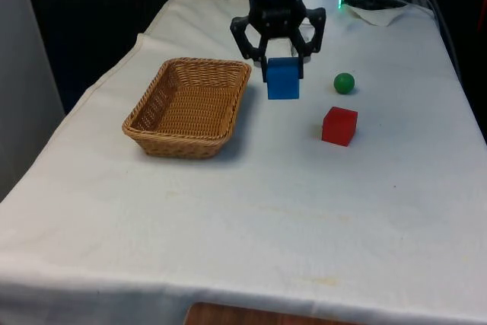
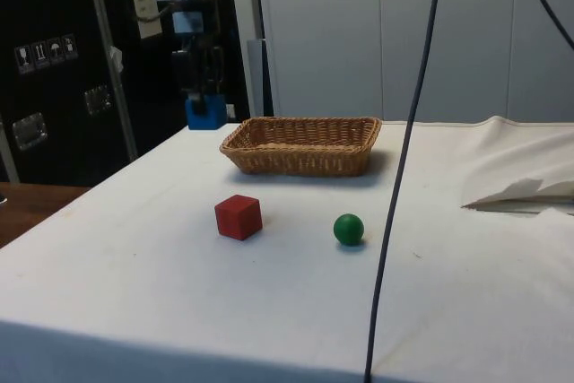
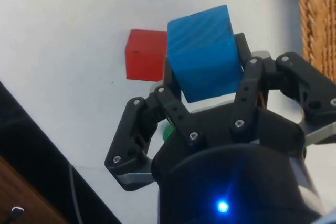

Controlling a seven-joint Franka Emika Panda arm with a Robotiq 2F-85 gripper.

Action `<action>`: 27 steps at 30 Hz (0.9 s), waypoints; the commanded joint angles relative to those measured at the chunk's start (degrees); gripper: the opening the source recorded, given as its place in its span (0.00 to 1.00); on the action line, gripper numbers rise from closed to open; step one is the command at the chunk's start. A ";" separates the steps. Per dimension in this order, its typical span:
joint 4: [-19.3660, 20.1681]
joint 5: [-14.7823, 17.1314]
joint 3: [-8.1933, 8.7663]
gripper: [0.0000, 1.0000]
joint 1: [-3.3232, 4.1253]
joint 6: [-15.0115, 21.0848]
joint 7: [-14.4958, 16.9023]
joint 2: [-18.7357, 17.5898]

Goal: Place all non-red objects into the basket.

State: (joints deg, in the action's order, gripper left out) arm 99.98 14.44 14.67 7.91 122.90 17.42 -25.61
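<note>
Nearest the front camera is the bare white cloth of the bench point(image 1: 251, 241). Farther back on it sits a red cube point(image 1: 339, 126), and just behind that, apart from it, a small green ball point(image 1: 344, 83). In the side view the red cube point(image 2: 239, 217) and green ball point(image 2: 349, 229) rest side by side on the cloth, near each other but not touching. A woven wicker basket point(image 1: 189, 108) stands on the front view's left, with nothing visible inside it. The black gripper point(image 1: 283, 66) hangs above the cloth just beside the basket's rim, on the front view's right of it. Its jaws are clenched on a blue cube point(image 1: 283, 79), which is lifted clear of the bench. The wrist view shows the blue cube point(image 3: 202, 53) pinched between the fingers point(image 3: 173, 85), with the red cube point(image 3: 145, 55) lying on the cloth beyond it and the basket's edge point(image 3: 315, 19) to one side.
</note>
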 commanded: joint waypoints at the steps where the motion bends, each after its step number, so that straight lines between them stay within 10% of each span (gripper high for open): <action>1: 0.57 0.34 -0.11 0.50 -0.29 0.92 0.92 0.40; 27: 5.33 0.23 5.79 0.50 -0.46 0.06 11.80 3.04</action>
State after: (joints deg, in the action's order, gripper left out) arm 105.31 14.67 20.45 7.45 122.96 29.22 -22.57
